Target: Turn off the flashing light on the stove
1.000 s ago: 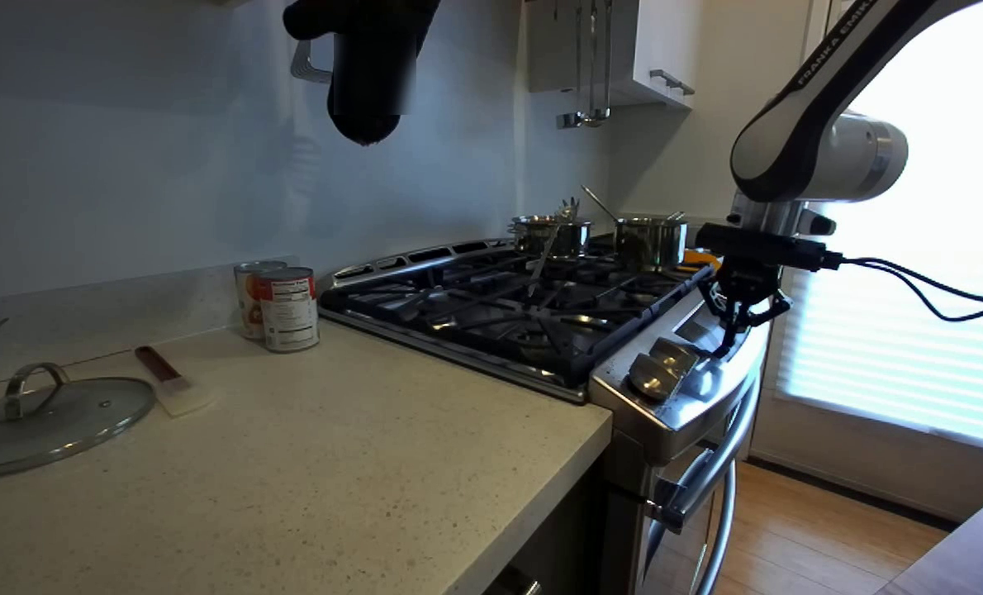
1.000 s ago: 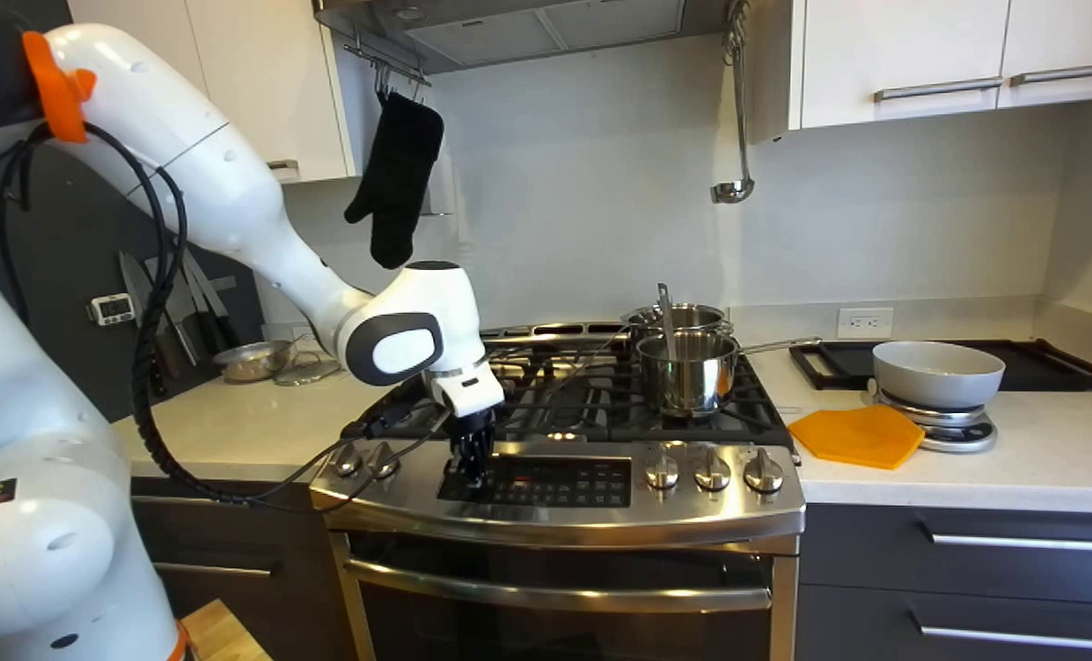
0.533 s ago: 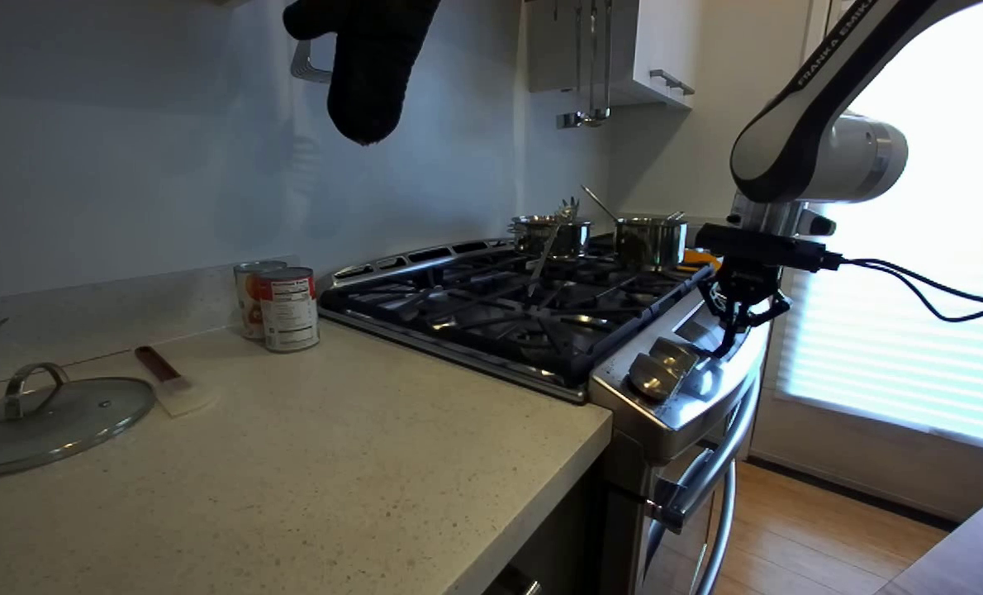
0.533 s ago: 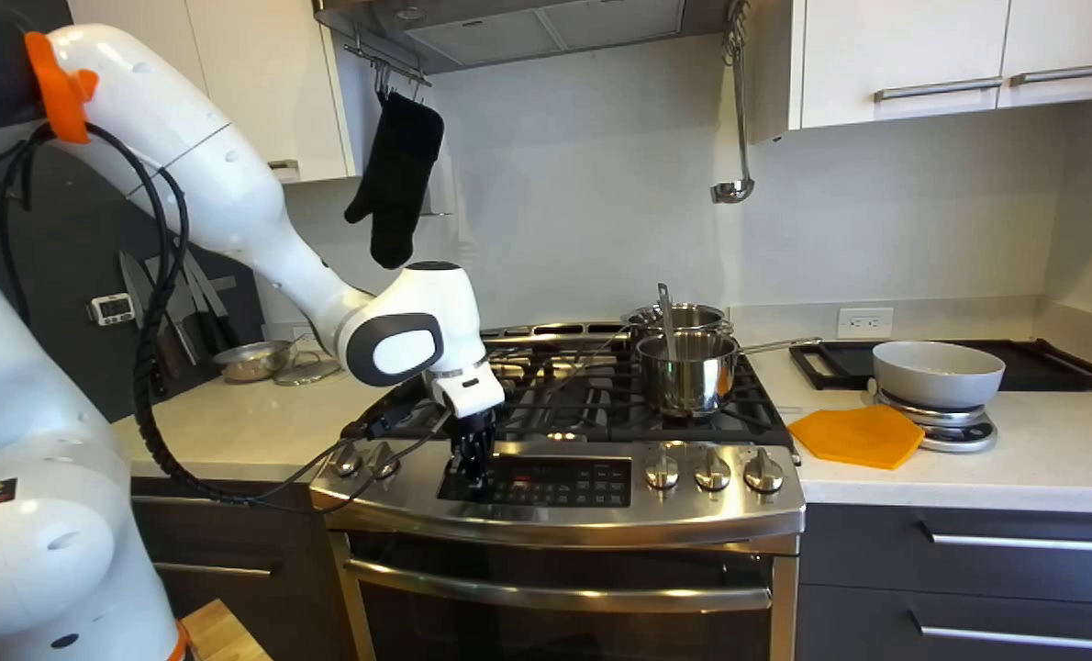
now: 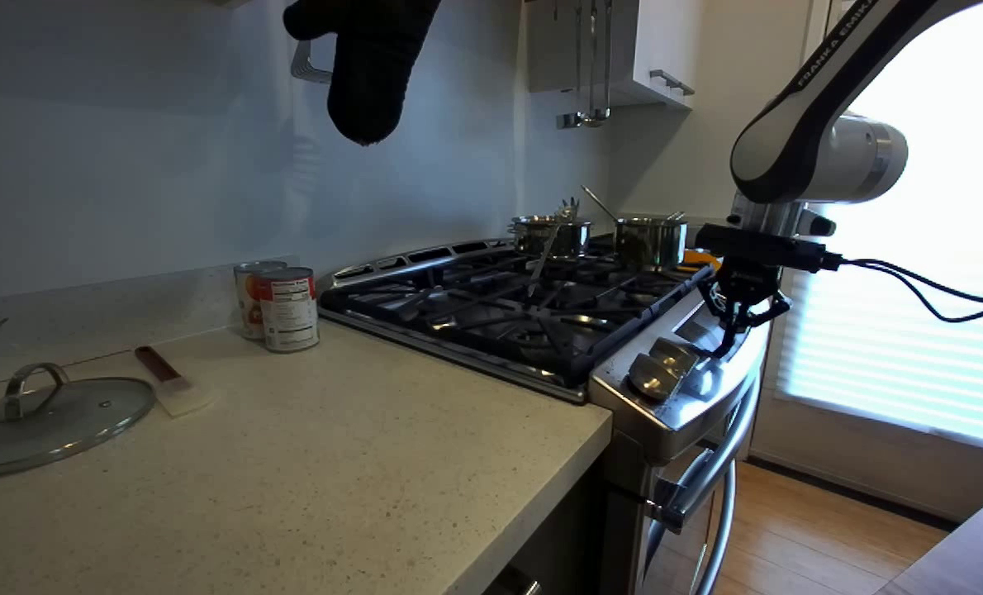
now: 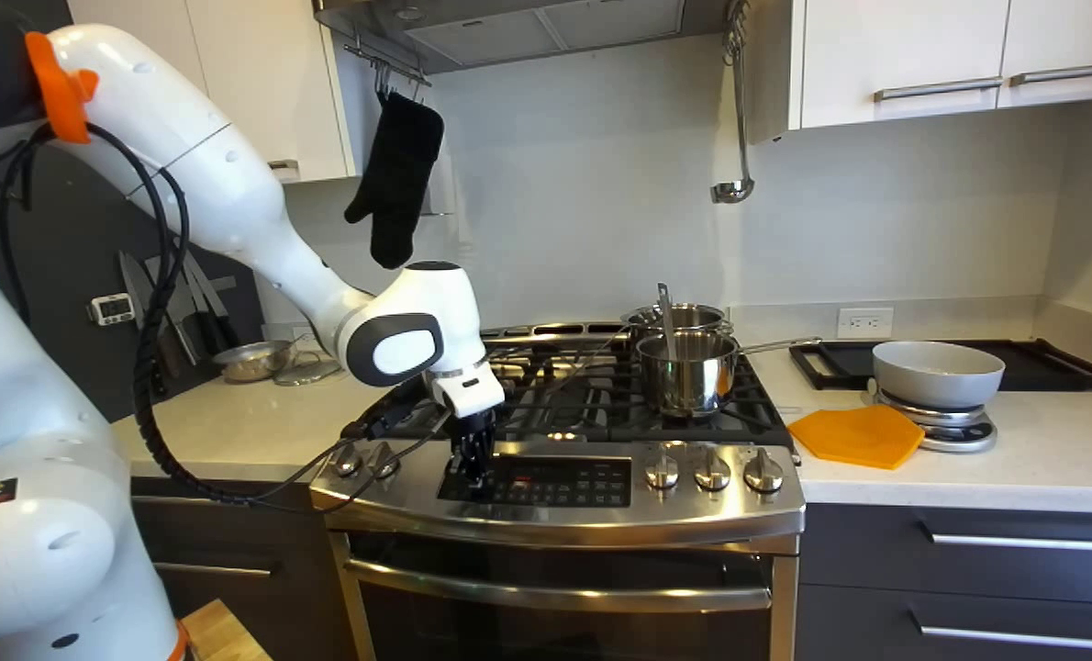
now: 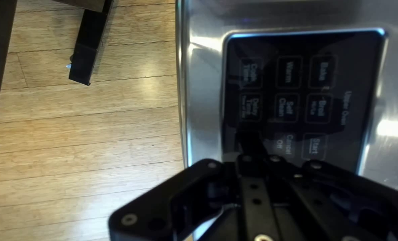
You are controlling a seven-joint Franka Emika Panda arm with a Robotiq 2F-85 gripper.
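The stove is a stainless-steel range with black grates, seen in both exterior views. Its black control panel shows a small red lit spot. The wrist view shows the panel close up, with the Cancel/Off key beside the Start key. My gripper is shut and empty, pointing down. Its tips are at the panel, left of Cancel/Off in the wrist view, covering a key below Delay Time. I cannot tell whether they touch. The gripper also shows in both exterior views.
Knobs stand left of the panel and more knobs right of it. A steel pot stands on the grates. The oven handle juts out below. A cable hangs across the stove's left front.
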